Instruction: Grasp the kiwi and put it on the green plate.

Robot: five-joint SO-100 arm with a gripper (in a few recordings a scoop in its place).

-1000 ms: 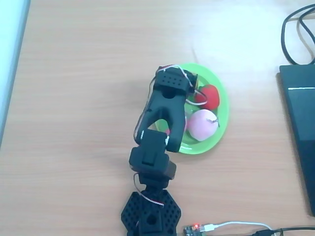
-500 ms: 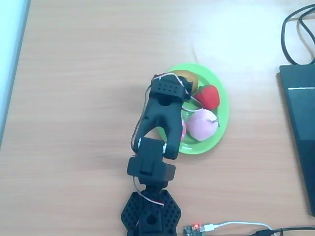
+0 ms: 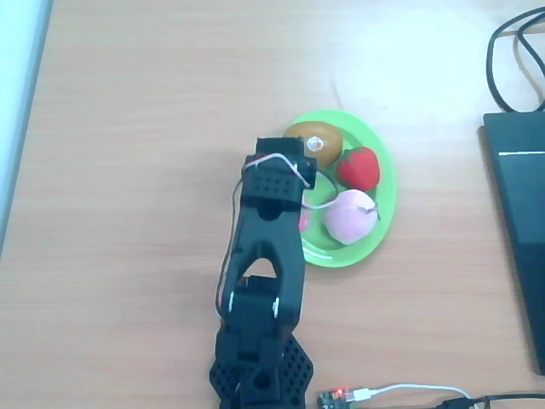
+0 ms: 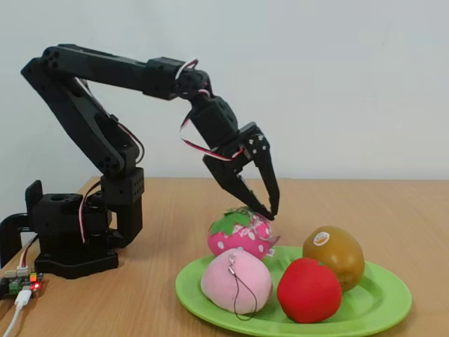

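The arm [image 4: 105, 105] has drawn back toward its base since a second ago, and the kiwi [image 3: 313, 141], hidden under the wrist then, now lies uncovered on the plate [image 3: 385, 192]. From the side the arm reaches out over the wooden table [image 4: 393, 210] and bends down, its gripper [image 4: 261, 208] hanging just above the fruit with both fingers closed together and nothing between them. The green plate sits to the right of the base in the fixed view. On it rest a pale pink peach [image 4: 236, 281] at the front, a pink strawberry [image 4: 240, 232] with a green top behind it, a red fruit [image 4: 309, 290], and the kiwi at the back right, touching the red fruit, its pale spot facing up. The fingertips are nearest the strawberry, not touching it.
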